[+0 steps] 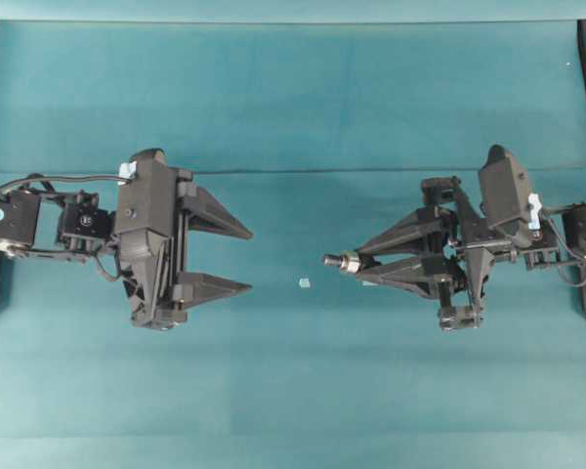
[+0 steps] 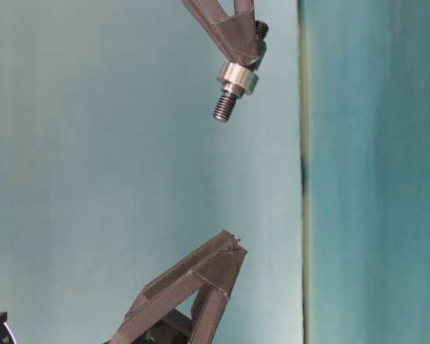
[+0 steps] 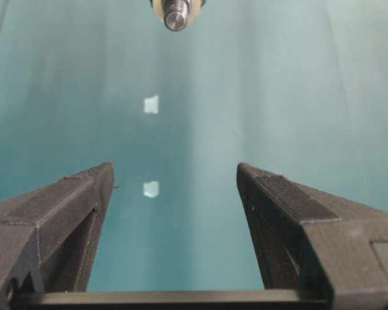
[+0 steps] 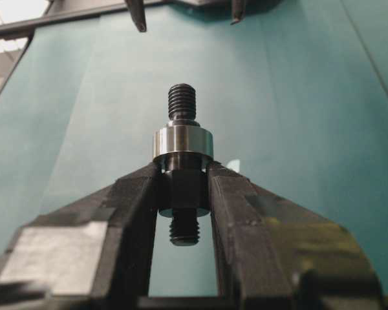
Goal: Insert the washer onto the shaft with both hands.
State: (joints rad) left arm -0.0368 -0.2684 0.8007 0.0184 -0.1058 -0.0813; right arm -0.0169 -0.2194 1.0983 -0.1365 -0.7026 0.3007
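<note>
Looking down from overhead, you have the right gripper [image 1: 356, 262] clenched on the shaft [image 1: 330, 260], with the washer [image 1: 351, 261] already seated around it just ahead of the fingertips. The shaft's long axis lies level and aims its threaded tip toward the left gripper [image 1: 246, 260], which is spread wide with nothing between its fingers and stands well apart across the teal table [image 1: 293, 98]. A tiny pale scrap [image 1: 305, 283] lies on the cloth between the two.

At table level, the washer [image 2: 238, 77] sits as a bright collar touching the right fingertips, and the threaded end of the shaft [image 2: 225, 106] juts past it toward the left fingers [image 2: 215, 269], with open space between.

From your left wrist camera, the shaft tip [image 3: 176, 15] shows end-on at the top edge, roughly centred between the splayed fingers [image 3: 84, 194], so it lies straight ahead of that gripper.

From your right wrist camera, the shaft [image 4: 183, 187] is pinched between both pads, washer [image 4: 183, 143] ringing it above them and threads [image 4: 182, 101] beyond. By my reading the insertion looks done; the left arm is the free one should you want to press the washer home.
</note>
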